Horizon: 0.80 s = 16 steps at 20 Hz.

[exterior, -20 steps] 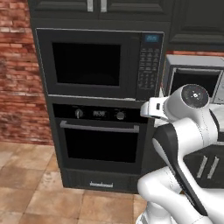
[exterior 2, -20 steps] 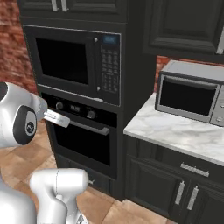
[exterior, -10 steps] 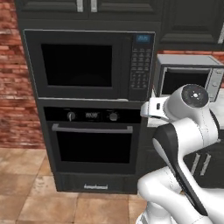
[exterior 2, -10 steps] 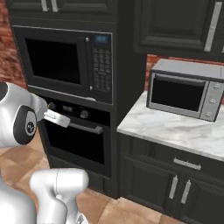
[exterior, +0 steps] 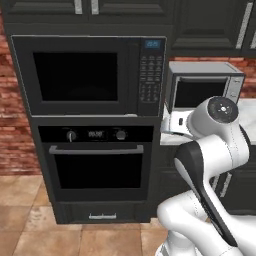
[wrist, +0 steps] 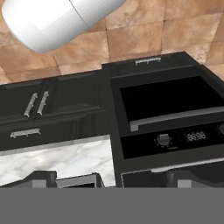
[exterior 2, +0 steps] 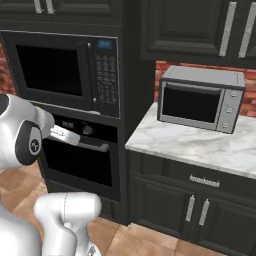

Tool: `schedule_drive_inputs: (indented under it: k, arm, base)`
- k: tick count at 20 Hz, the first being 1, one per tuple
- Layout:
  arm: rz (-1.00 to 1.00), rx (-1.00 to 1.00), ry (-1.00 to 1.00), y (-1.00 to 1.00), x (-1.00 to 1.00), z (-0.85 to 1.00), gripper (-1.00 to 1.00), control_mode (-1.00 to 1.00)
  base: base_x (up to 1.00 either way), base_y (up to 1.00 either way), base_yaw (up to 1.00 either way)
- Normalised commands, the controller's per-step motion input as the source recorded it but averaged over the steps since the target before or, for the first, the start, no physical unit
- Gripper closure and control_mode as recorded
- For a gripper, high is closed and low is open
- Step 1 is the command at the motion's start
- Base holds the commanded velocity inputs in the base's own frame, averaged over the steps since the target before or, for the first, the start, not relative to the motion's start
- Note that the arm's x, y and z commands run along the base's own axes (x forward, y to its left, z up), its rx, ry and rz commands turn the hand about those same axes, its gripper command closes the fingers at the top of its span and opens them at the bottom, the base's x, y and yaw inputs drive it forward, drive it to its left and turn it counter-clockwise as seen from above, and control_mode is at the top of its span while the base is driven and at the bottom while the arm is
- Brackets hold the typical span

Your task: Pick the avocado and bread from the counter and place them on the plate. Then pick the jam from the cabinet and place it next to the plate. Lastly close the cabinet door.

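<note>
Travel comes first: avocado, bread and plate aren't by the table [exterior 2: 190,145], so drive on; your tool's opening I cannot tell.

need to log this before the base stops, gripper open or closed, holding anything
gripper: cannot be told; its grey tips barely rise at the bottom of the hand view, and nothing is visible between them.
</note>
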Motion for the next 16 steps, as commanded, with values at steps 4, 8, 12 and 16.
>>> schedule_drive_inputs:
  k: [4, 8, 12, 16]
  arm:
    - [0.00, 0.00, 0.00, 0.00, 0.00, 0.00, -1.00, 1.00]
    - [0.00, 0.00, 0.00, 0.00, 0.00, 0.00, -1.00, 1.00]
    - [0.00, 0.00, 0.00, 0.00, 0.00, 0.00, -1.00, 1.00]
    - [0.00, 0.00, 0.00, 0.00, 0.00, 0.00, -1.00, 1.00]
  base:
    - [0.01, -0.33, -0.16]
    - [0.03, -0.41, -0.12]
    - [0.07, -0.46, -0.09]
    - [0.13, -0.47, -0.07]
